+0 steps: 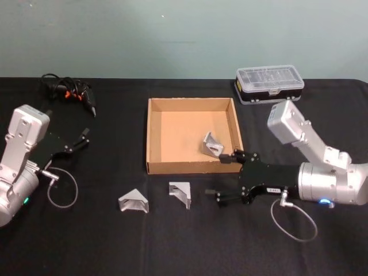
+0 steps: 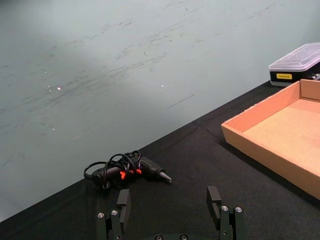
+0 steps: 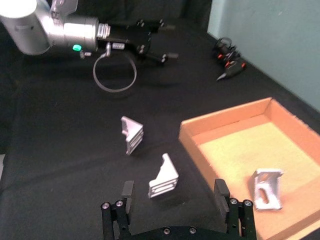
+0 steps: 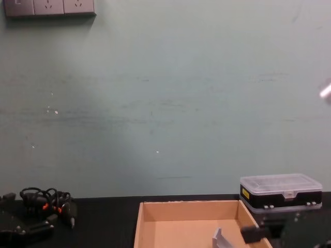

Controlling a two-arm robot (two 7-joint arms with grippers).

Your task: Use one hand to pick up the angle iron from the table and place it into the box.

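Note:
The tan cardboard box [image 1: 148, 138] sits mid-table, and one silver angle iron [image 1: 212, 144] lies inside it near its front right corner. Two more angle irons [image 1: 180, 193] [image 1: 133, 202] lie on the black table [image 1: 115, 247] in front of the box. My right gripper [image 1: 221, 177] is open and empty, just right of the nearer one and by the box's front right corner. In the right wrist view that angle iron [image 3: 164, 177] lies just ahead of the open gripper [image 3: 174, 192]. My left gripper [image 1: 77, 141] rests open at the far left.
A clear-lidded plastic case [image 1: 269, 84] stands behind the box on the right. A bundle of black cables with orange marks [image 1: 68, 91] lies at the back left. Loose cable loops hang by both wrists.

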